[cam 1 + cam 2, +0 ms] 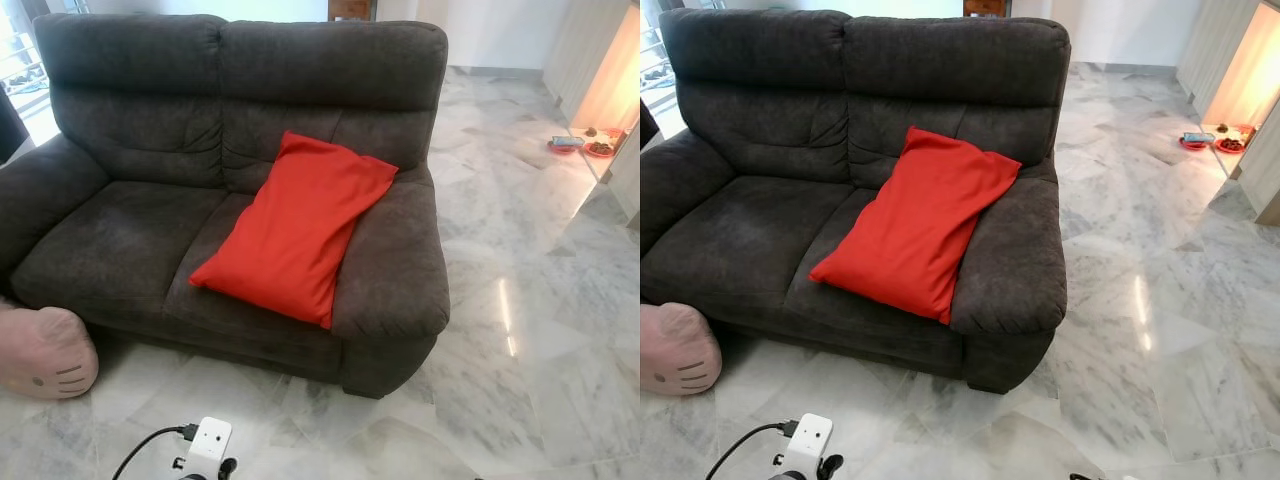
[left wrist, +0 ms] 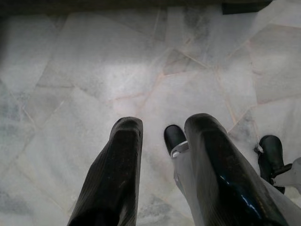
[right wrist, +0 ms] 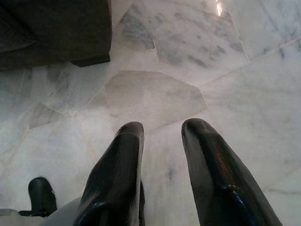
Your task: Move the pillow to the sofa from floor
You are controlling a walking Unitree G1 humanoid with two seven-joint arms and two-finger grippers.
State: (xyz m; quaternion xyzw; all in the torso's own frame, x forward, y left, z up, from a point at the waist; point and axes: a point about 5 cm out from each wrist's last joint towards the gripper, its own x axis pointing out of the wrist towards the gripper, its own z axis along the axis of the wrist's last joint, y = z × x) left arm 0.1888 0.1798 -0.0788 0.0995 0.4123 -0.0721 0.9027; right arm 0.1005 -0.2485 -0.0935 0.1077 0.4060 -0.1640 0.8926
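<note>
Both pincers hang low over the marble floor (image 1: 520,300) and hold nothing. Your left pincer (image 2: 162,136) has its two black fingers spread with bare floor between them, and your right pincer (image 3: 162,136) is spread in the same way, near the foot of the sofa (image 1: 130,240).

You can see the red pillow (image 1: 295,225) on the sofa already. It lies tilted on the right seat cushion, with its upper corner against the backrest and one long side leaning on the right armrest (image 1: 395,260). No part of it touches the floor.

I judge your task as finished, or very near to finished. Perhaps you only want to confirm that the pillow will not slide down. A pink plush cushion (image 1: 45,352) rests on the floor beside the left end of the sofa; the pictures cannot tell you if it also belongs to the task.
</note>
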